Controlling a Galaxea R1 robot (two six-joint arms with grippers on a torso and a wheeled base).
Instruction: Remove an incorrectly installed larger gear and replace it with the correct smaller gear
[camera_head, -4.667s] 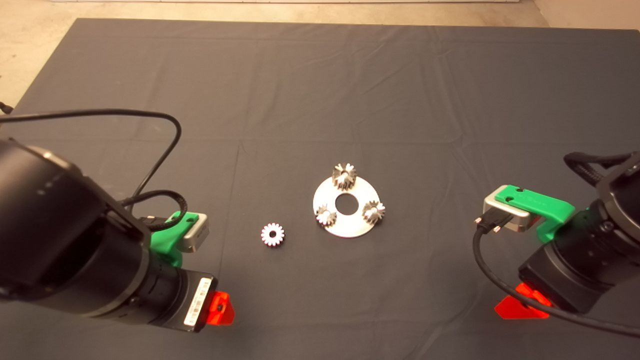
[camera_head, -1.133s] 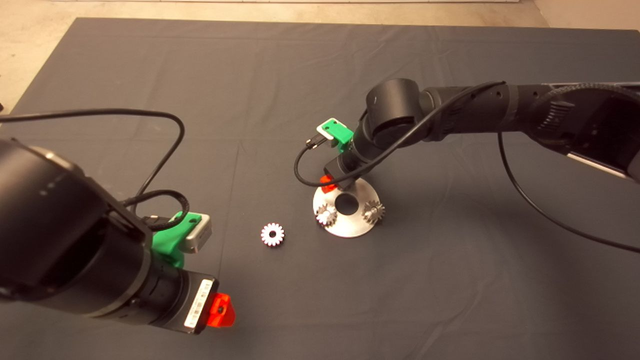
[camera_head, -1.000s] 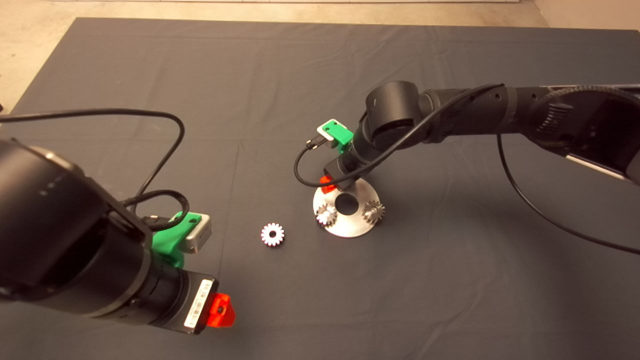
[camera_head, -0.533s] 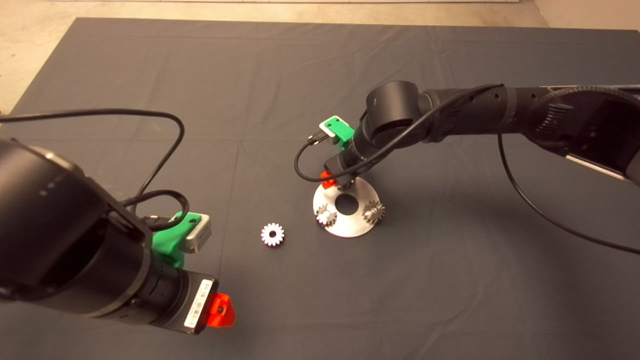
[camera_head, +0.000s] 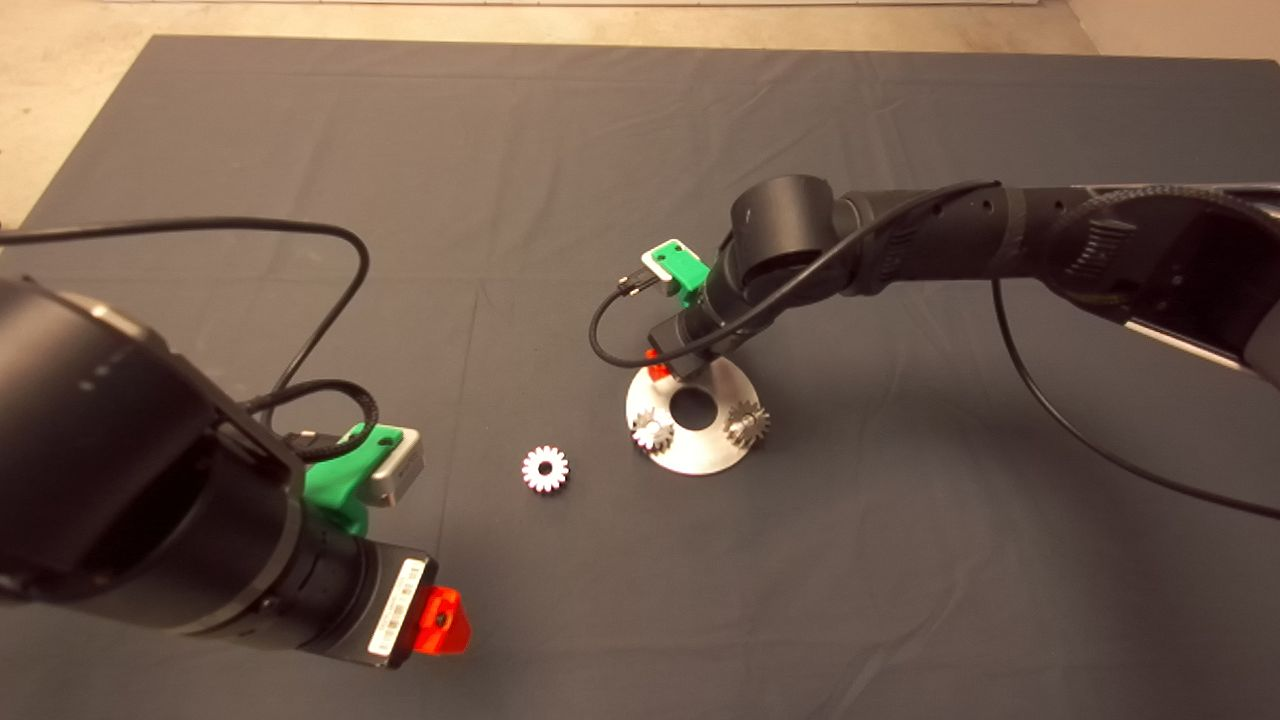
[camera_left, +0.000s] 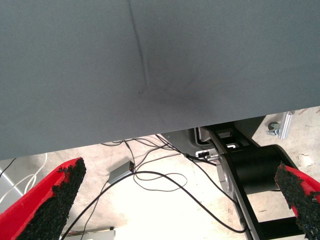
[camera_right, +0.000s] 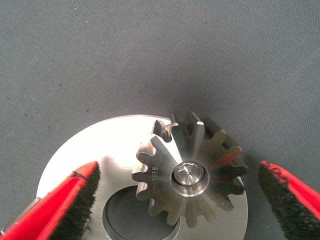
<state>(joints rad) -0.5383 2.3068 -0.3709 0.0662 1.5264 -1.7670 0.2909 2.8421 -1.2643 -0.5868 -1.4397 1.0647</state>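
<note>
Hiding overhead, larger gear (camera_right: 189, 172) shows wrist-side.

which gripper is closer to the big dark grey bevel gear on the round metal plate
The right gripper: its open red fingers straddle the large dark grey bevel gear on the round silver plate, not touching it. The left gripper waits at the mat's near-left edge, far from it.

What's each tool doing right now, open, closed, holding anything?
Left tool: open, empty, parked at the mat's edge.
Right tool: open, straddling the dark grey steel bevel gear, not gripping.
</note>
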